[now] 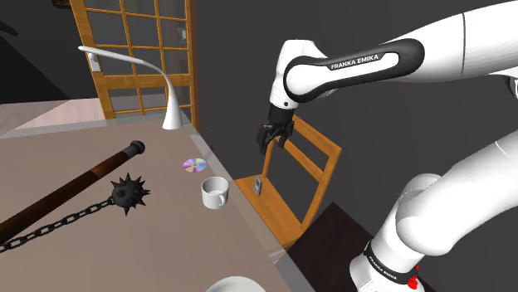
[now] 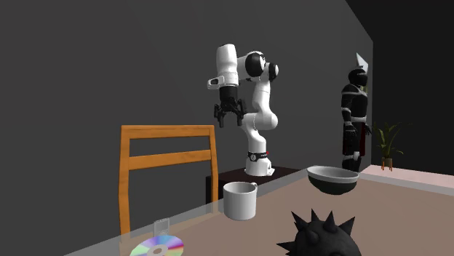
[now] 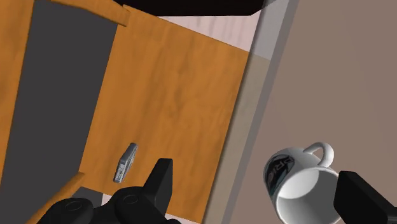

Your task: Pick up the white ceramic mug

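Mug: white, upright, mouth up, on the table close to the edge that faces the chair.
Pincer: pointing down, high over the chair seat, fingers wide apart, nothing held.
Reason for pose: height likely keeps the arm clear of chair back and table edge; open fingers suit a grasp from above.
Mug relative to pincer: well below and off to one side, across the table edge; in the wrist view, mug sits nearer one finger than the other, untouched.
Handle: on the mug's side away from the fingers.
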